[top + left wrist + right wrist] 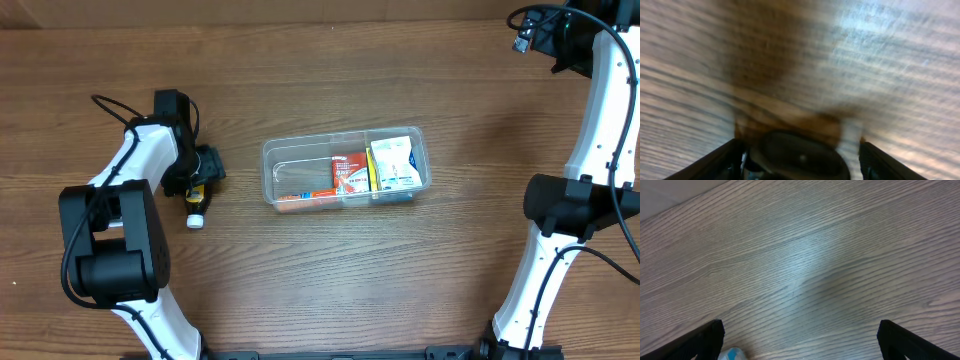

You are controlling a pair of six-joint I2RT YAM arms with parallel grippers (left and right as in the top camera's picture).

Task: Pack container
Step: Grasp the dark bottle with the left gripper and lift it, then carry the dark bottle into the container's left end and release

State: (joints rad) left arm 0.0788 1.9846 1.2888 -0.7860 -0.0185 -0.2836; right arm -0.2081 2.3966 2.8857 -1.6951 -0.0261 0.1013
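On the left part of the desk [330,290], the left fingers [715,162] straddle a dark bottle [196,208]; I cannot tell if they grip it. The right fingers [700,340] gape wide, empty.

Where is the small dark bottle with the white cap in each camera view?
Overhead: the bottle lies on its side, left of the container.
Left wrist: the view is blurred; a dark rounded shape low in the middle may be it.
Right wrist: not in it.
Shared landmark: the wood-grain table.
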